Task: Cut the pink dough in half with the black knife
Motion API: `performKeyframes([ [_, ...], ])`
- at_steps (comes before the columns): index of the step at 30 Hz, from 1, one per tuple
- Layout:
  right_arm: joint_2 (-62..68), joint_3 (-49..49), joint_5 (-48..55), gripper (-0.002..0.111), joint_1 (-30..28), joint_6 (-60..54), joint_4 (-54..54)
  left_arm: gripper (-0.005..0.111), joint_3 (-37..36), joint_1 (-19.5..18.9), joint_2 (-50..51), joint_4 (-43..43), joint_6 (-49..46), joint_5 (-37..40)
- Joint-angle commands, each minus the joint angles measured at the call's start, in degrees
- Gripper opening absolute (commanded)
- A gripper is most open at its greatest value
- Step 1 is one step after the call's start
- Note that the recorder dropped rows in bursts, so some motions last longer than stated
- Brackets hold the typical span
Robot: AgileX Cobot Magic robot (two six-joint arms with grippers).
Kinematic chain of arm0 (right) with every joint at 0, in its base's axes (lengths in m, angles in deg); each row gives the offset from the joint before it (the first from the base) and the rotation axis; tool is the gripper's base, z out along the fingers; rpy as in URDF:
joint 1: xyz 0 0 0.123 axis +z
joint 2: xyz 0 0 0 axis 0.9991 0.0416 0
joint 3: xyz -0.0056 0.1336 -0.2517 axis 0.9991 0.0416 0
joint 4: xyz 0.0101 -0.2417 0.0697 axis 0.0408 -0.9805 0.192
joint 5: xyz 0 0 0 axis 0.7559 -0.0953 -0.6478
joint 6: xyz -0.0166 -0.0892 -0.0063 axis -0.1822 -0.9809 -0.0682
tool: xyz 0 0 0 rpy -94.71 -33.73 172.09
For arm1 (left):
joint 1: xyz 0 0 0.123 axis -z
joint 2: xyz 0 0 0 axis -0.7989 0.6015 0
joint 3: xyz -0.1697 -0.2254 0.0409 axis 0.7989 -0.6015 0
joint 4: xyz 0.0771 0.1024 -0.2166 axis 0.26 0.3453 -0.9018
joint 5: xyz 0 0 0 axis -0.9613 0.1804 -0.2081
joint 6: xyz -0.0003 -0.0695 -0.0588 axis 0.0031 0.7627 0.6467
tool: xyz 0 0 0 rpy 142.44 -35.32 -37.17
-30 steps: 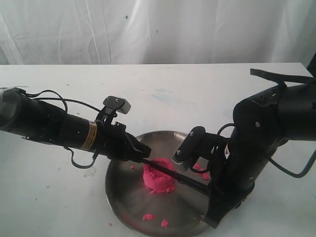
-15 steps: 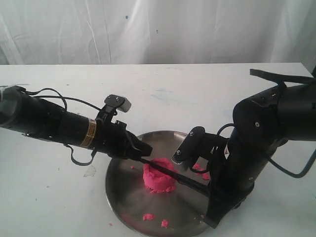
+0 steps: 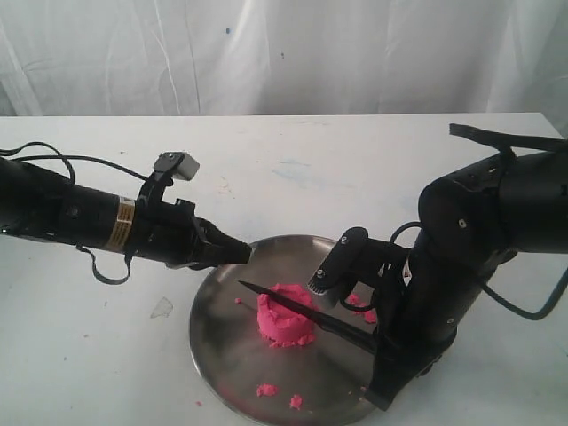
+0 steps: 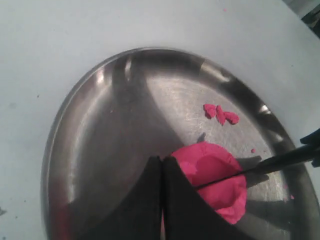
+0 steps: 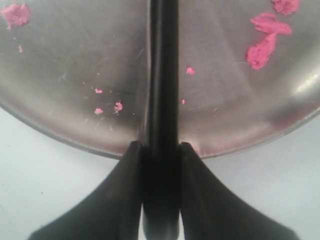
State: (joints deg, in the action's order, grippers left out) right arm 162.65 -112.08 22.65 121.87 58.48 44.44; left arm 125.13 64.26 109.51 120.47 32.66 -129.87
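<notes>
The pink dough point(image 3: 286, 321) is one round lump with a dented top, in the middle of the steel plate point(image 3: 217, 342). The black knife point(image 3: 266, 294) lies across the top of the lump, its point towards the left. My right gripper point(image 3: 376, 341) is shut on the knife's handle point(image 5: 162, 75) at the plate's right rim. My left gripper point(image 3: 241, 254) is shut and holds nothing, hovering over the plate's upper left rim, apart from the blade's tip. In the left wrist view the blade point(image 4: 280, 161) crosses the dough point(image 4: 212, 167) just beyond my shut fingertips point(image 4: 152, 167).
Small pink crumbs point(image 3: 266, 390) lie on the plate's near part, and more crumbs point(image 5: 262, 47) lie close to the knife handle. The plate stands on a white table point(image 3: 89, 355) with a white curtain behind it.
My left gripper has pulled back to the left, off the knife's tip where it was half a second ago. The knife, the dough and the right arm have stayed in place.
</notes>
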Motion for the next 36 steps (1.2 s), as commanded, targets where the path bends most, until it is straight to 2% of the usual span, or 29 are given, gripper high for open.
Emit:
performKeyframes([
  [1,-0.1,-0.2,-0.3,0.000,0.0,0.1,0.5,0.000,-1.3,-0.1,-0.3,0.4,0.3,0.7],
  [5,-0.1,-0.2,-0.6,0.000,0.0,0.1,1.8,0.000,-2.3,2.0,-0.3,1.0,-0.1,-0.1],
  [9,-0.1,-0.2,-1.4,0.000,0.0,0.1,2.3,0.000,-2.4,5.4,-0.3,1.0,-1.1,5.1],
  [13,-0.1,-0.2,-1.4,0.000,0.0,0.1,2.3,0.000,-2.4,7.1,-0.3,0.9,-1.2,8.4],
  [36,2.7,-0.2,-0.8,0.000,0.0,0.1,2.6,0.000,-2.4,7.1,-0.3,2.6,-1.6,15.3],
])
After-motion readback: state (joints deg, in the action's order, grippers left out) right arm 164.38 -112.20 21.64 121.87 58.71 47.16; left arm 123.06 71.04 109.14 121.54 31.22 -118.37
